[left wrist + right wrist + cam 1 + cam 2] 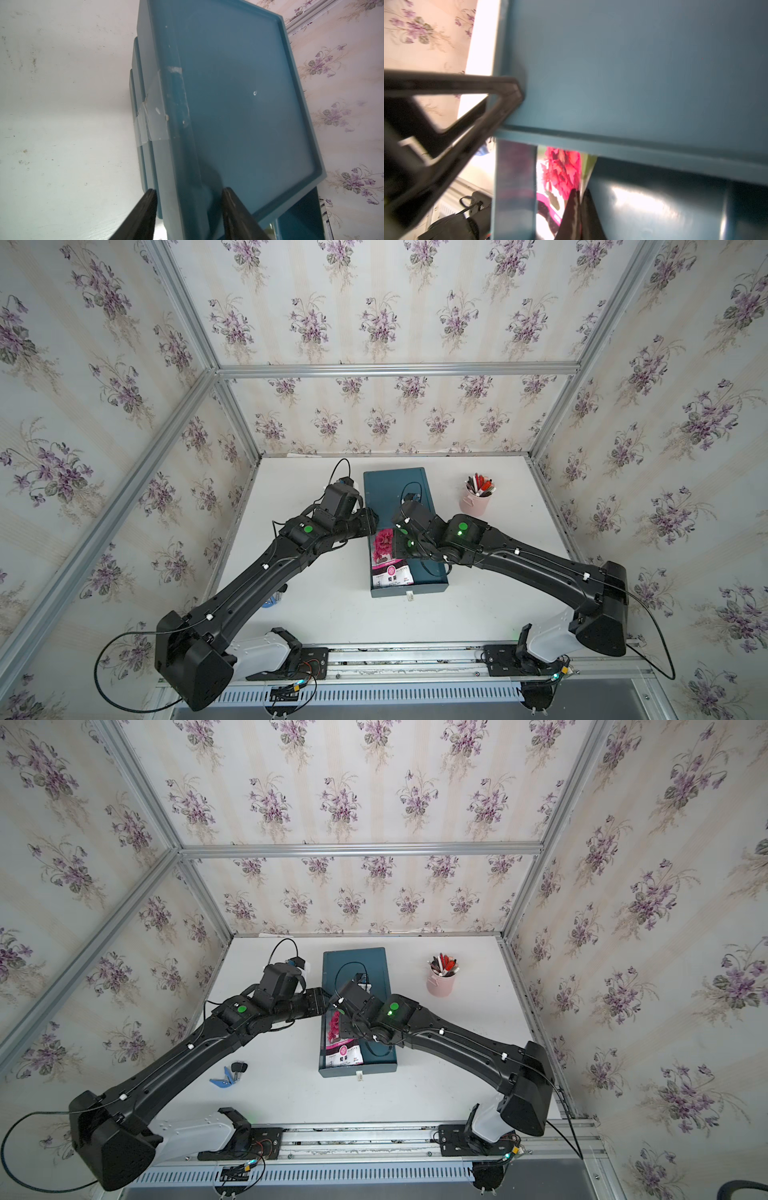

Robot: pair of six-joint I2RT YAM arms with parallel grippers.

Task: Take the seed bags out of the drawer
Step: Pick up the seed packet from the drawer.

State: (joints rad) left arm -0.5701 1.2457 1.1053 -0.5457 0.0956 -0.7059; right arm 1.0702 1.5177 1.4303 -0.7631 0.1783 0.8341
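Both top views: even, diffuse light, moderately bright, sharp overall. White table (332,614) reads faintly bluish, with soft shadows close under both arms. Aluminium posts (187,310) bow toward the picture edges.

Left wrist view: cabinet top (239,93) in focus. Left gripper (189,190) is soft, with a dim shadow just ahead of its tips.

Right wrist view: smeared throughout. Table blown out white beside the right gripper (580,191). Glare patch on the drawer (695,207) floor next to the tips. Seed bag (562,170) oversaturated pink.
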